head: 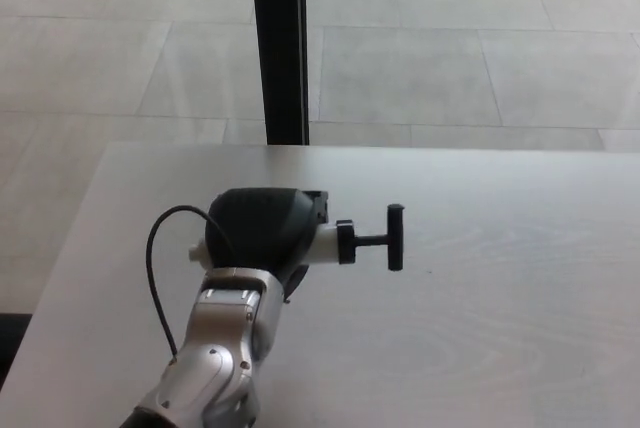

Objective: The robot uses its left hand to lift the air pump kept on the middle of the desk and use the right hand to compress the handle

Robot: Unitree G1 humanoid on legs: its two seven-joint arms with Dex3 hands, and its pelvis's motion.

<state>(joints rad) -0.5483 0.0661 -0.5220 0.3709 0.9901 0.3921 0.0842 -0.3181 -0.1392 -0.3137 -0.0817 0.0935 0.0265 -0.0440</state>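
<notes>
The robot's black left hand [262, 231], carried on a silver jointed forearm that rises from the bottom edge of the head view, is wrapped around the barrel of a small air pump with a white cylindrical body [322, 242], its fingers closed over it so that most of the barrel is hidden beneath the palm. The pump lies horizontally, over the left-centre part of the pale grey-white desk top [500, 298]; whether it rests on the surface or is held just above it cannot be told from this angle. A short white stub of the barrel shows at the left of the hand, and from the back of the hand a thin black cable [152, 268] loops up, curves over and runs down alongside the forearm. At the right of the hand the white barrel ends in a black collar, from which a thin black rod extends to a black T-shaped handle [395, 237] standing upright, crosswise to the rod and clear of the hand. The handle is drawn out from the collar, with the rod exposed between them. The robot's right hand does not show anywhere. Beyond the far edge of the desk lies a floor of large light tiles [450, 58], and a black vertical post [279, 43] rises from behind the desk edge.
</notes>
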